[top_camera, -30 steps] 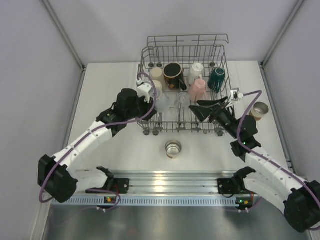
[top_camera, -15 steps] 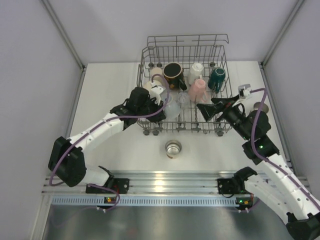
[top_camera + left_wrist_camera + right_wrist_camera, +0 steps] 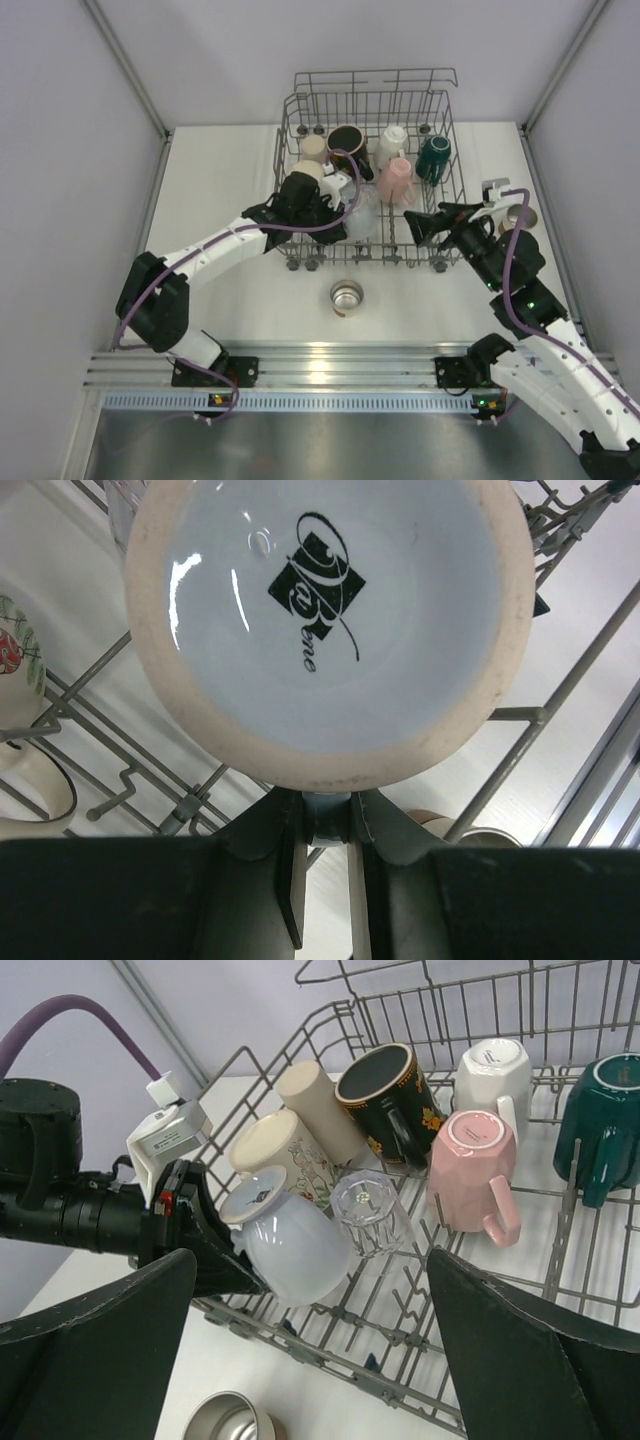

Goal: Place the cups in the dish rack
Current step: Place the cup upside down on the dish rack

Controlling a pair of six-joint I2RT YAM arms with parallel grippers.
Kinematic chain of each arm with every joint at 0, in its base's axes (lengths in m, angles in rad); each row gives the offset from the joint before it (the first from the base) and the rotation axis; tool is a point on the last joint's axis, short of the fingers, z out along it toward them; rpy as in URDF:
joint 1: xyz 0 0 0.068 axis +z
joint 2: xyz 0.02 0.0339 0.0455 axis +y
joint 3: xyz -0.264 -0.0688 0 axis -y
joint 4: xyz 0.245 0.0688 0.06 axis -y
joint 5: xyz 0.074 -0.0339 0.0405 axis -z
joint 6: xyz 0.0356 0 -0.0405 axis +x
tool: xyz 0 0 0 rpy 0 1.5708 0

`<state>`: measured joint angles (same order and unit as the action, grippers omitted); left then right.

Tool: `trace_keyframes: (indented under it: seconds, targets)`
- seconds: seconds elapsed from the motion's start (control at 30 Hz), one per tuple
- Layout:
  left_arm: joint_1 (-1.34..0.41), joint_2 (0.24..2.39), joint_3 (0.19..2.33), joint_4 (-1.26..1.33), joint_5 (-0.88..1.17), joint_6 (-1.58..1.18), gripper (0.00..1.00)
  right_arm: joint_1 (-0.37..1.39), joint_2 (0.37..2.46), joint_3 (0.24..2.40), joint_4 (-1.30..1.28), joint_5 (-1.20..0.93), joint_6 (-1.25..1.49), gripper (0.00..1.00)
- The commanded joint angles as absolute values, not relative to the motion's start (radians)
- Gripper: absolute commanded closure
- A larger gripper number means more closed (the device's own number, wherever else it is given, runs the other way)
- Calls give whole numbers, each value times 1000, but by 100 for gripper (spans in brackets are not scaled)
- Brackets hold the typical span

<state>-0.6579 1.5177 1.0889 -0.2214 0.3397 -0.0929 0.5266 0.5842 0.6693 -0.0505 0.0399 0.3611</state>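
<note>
The dish rack point(image 3: 452, 120) stands at the back middle of the table. In it are a cream cup point(image 3: 313, 147), a black mug point(image 3: 346, 146), a white cup point(image 3: 392, 140), a pink mug point(image 3: 396, 178), a dark green mug point(image 3: 434, 155) and a clear glass point(image 3: 366, 205). My left gripper point(image 3: 325, 205) is shut on the handle of a pale white mug point(image 3: 330, 620), tipped with its base showing, over the rack's front left tines. My right gripper point(image 3: 320, 1340) is wide open and empty by the rack's front right. A steel cup point(image 3: 346, 296) stands on the table.
A brown-banded cup point(image 3: 520, 218) stands on the table right of the rack, partly hidden by my right arm. A floral cream mug point(image 3: 280, 1150) lies just behind the held mug. Grey walls close in the table on both sides and behind.
My left arm has carried the white mug rightward, deeper over the rack's front tines. My right gripper has drawn back to the right and opened a little wider.
</note>
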Motion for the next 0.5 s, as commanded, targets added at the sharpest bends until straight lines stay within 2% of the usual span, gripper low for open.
trace_keyframes:
  seconds: [0.0,0.47]
  targets:
    - [-680,1526,1143,-114,351,-64,100,546,569,687,-55,92,328,1]
    - [-687,1548,1103,-95,252,-54,100,551,543,667,-38,109,328,1]
